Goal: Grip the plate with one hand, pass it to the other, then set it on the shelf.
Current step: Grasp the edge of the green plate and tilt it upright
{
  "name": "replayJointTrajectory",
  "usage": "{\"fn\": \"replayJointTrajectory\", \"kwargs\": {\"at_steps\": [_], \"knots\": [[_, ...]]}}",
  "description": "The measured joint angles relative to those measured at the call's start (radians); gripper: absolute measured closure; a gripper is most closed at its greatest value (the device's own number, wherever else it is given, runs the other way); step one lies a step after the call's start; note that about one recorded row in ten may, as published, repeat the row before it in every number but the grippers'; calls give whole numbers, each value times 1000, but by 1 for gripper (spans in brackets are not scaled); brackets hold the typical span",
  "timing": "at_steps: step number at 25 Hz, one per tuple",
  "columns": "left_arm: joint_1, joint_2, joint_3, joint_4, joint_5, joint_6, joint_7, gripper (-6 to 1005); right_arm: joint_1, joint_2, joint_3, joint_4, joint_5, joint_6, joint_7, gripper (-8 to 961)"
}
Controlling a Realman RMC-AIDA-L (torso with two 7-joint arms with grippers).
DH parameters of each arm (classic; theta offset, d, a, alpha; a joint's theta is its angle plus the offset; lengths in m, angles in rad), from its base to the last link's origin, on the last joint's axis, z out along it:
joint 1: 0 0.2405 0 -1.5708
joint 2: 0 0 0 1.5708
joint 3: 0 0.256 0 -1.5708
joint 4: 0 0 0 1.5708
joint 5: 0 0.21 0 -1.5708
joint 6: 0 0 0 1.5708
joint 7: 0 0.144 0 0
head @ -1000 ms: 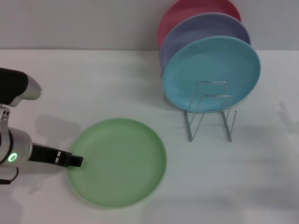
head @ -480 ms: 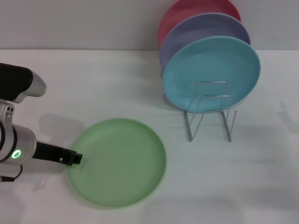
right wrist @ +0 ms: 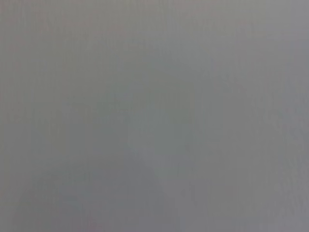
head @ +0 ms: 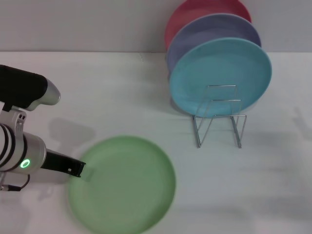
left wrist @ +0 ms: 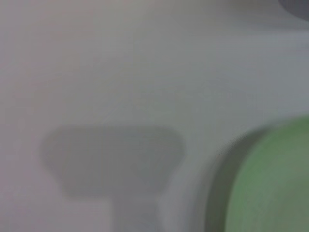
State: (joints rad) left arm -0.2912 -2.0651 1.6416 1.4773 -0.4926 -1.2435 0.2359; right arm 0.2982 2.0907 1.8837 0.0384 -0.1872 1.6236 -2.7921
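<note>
The left gripper point(head: 78, 169) reaches in low from the left, apparently clamped on the near-left rim of the light-green plate point(head: 124, 185), which looks tilted above the desk point(head: 97, 87). Farther right stands the wire shelf point(head: 219, 117).

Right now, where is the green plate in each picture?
Head view: the green plate lies low and left of centre on the white table, the left gripper at its left rim.
Left wrist view: the same plate, lower right corner.
Right wrist view: not visible.
Shared landmark: the table.
</note>
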Motion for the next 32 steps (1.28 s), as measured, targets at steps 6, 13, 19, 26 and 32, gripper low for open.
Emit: {"fn": "replayJointTrajectory", "kwargs": {"at_steps": [6, 13, 19, 26, 32], "knots": [[-1, 1, 15, 6, 6, -1, 14, 923, -7, 1, 0, 1, 0, 5, 0, 127], [11, 0, 23, 58, 6, -1, 40, 942, -19, 2, 0, 3, 0, 44, 0, 127], [13, 0, 21, 117, 6, -4, 52, 952, -43, 2, 0, 47, -2, 107, 0, 127], [17, 4, 8, 208, 15, -2, 65, 962, -70, 1, -2, 227, -6, 135, 41, 128], [23, 4, -22, 270, 17, 9, 76, 967, 41, -12, -7, 274, -7, 107, 93, 128]]}}
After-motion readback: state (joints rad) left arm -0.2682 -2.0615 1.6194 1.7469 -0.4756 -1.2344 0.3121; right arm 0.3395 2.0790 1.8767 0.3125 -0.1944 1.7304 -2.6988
